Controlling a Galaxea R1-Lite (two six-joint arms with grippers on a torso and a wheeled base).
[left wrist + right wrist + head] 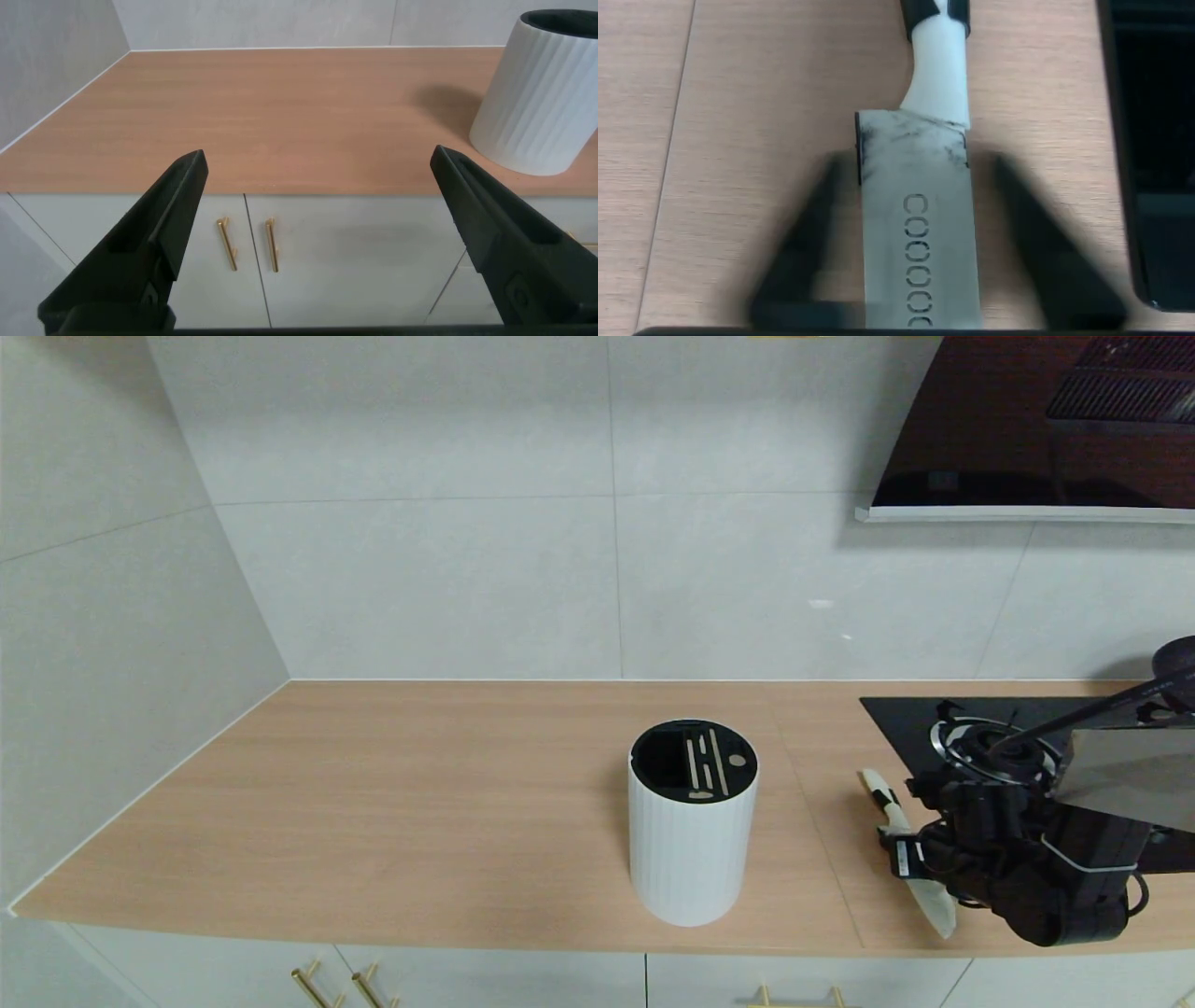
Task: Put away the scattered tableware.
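Note:
A knife (882,798) with a white-and-black handle and a broad blade lies flat on the wooden counter (448,803), just left of the hob. My right gripper (920,845) hovers low over its blade. In the right wrist view the knife (915,233) lies between the two fingers of my right gripper (915,177), with counter showing on both sides, as they close. A white ribbed holder (691,840) with a black slotted top stands upright mid-counter, left of the knife. My left gripper (318,163) is open and empty, in front of the counter's front edge, left of the holder (542,93).
A black gas hob (901,719) with a burner (971,742) takes up the counter's right end, and a dark cable of my right arm passes in front of it. A range hood (1027,429) hangs above. Tiled walls close the back and left. Cabinet doors with gold handles (227,245) sit below.

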